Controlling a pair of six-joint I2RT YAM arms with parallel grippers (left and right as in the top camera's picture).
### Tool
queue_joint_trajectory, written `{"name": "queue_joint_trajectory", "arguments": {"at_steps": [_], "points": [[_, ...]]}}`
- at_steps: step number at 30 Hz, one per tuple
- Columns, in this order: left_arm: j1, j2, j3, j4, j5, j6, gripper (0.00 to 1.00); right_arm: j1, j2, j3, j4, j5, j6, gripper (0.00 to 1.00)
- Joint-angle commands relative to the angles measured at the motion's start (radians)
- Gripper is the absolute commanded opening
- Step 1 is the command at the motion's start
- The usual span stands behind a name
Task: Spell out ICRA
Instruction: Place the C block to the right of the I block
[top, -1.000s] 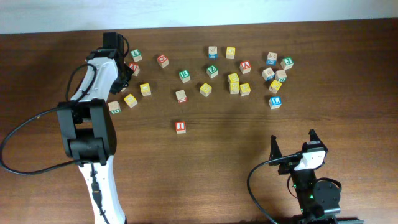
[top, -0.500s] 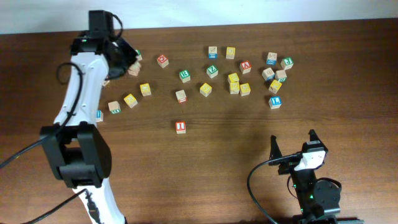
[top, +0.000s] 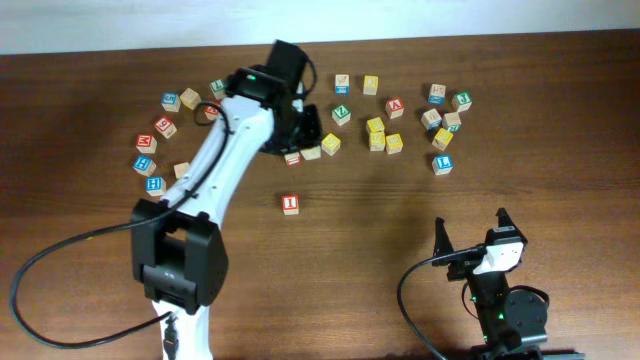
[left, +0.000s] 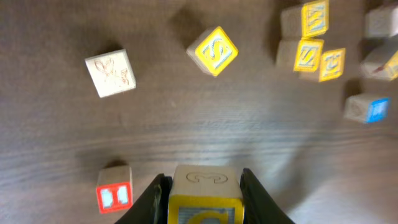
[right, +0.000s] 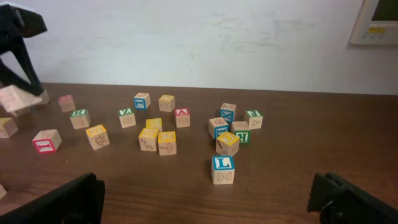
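My left gripper is shut on a wooden cube with a yellow face, the C, held above the table. In the overhead view the left gripper hovers behind the red-faced I. The I lies low and left of the fingers in the left wrist view. The red-faced A sits further right in the back row. A green-faced cube, probably the R, shows in the right wrist view; in the overhead view my arm hides it. My right gripper rests open and empty at the front right.
Several cubes lie in an arc at the back left. A cluster of yellow, blue and green cubes lies at the back right. A plain wooden cube and a yellow S cube lie just beyond the left gripper. A blue L cube stands ahead of the right gripper.
My left arm has swung from the far back left to the middle of the table, carrying the yellow-faced cube. The cubes it covered at the left now show. The right arm has not moved.
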Motion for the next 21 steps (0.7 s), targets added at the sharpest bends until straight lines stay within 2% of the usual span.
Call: {"name": "queue_joint_trajectory", "arguments": {"at_steps": [1,4,7,9,14,20,21], "points": [[-0.047,-0.015,0.003,-0.060,-0.146,0.017,0.25,0.005,-0.006,-0.005,-0.006,0.008,-0.004,0.98],[-0.068,-0.015,-0.022,-0.075,-0.157,0.017,0.27,0.005,-0.006,-0.005,-0.006,0.008,-0.004,0.98],[-0.082,-0.015,-0.090,-0.075,-0.153,0.016,0.23,0.005,-0.007,-0.005,-0.006,0.008,-0.004,0.98],[-0.096,-0.015,-0.139,-0.065,-0.153,0.017,0.28,0.005,-0.006,-0.005,-0.006,0.008,-0.004,0.98],[-0.142,-0.015,-0.200,0.013,-0.138,0.015,0.24,0.005,-0.007,-0.005,-0.006,0.008,-0.004,0.98],[-0.177,-0.015,-0.373,0.209,-0.140,-0.167,0.24,0.005,-0.006,-0.005,-0.006,0.008,-0.004,0.98],[-0.177,-0.015,-0.407,0.242,-0.153,-0.169,0.24,0.005,-0.006,-0.005,-0.006,0.008,-0.004,0.98]]}}
